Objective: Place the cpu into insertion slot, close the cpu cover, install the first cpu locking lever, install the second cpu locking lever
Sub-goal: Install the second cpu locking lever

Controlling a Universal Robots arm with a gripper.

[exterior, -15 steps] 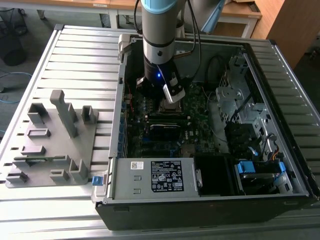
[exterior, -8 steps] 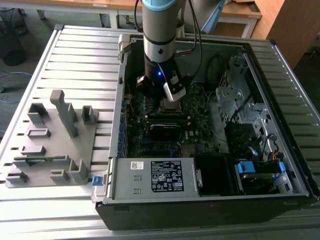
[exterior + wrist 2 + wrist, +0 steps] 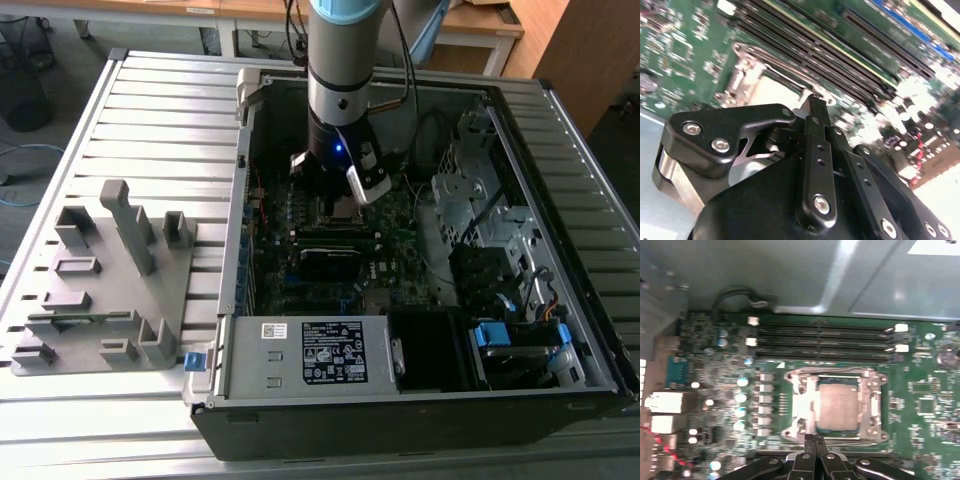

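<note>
Cpu (image 3: 837,407) sits in insertion slot (image 3: 860,390), cpu cover (image 3: 875,405) down.

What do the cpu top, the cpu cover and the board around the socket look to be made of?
The cpu: matte greyish metal top, dull even sheen. The cpu cover: thin bright silver metal, probably steel, with glare along its edges. The board: green laminate, likely fibreglass, studded with small soldered parts.

The exterior view looks down from high on the gripper (image 3: 340,185). Both wrist views sit close behind it, sharing the insertion slot (image 3: 837,407) just beyond its tips.
</note>
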